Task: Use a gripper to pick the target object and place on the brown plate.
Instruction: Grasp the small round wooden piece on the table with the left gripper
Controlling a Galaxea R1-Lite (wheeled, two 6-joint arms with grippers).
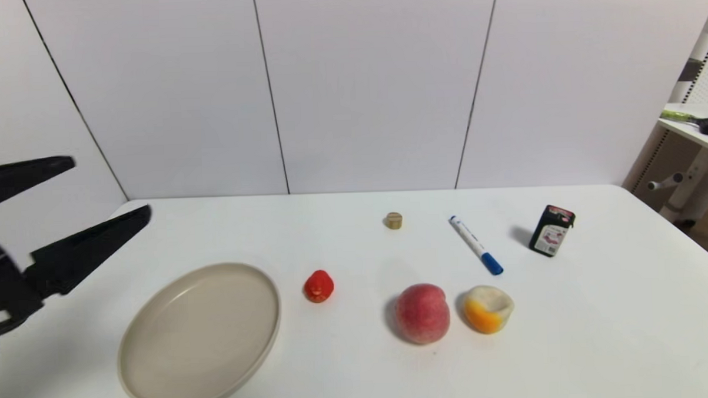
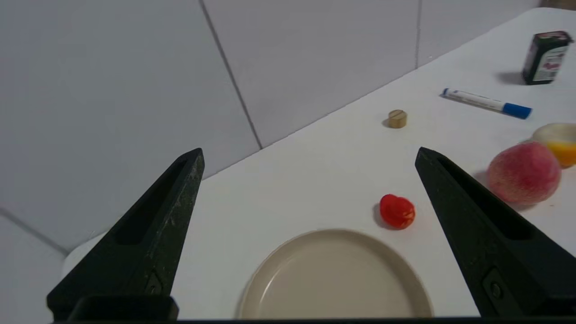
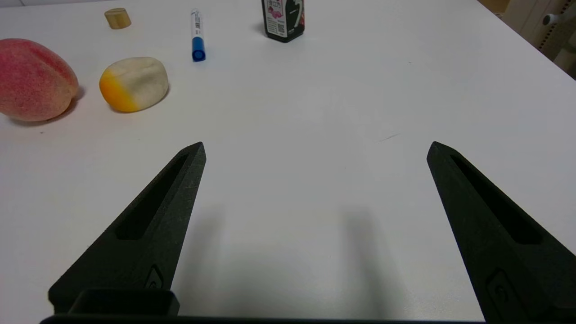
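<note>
White bench: your left hand [image 1: 109, 187] open, raised beside brown plate [image 1: 200, 337]; approach step; reach target object [image 1: 393, 220] next.

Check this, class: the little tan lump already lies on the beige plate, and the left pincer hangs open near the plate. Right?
Not quite. In the head view the tan lump sits on the table, far from the beige plate. The left pincer does hang open near it.
</note>
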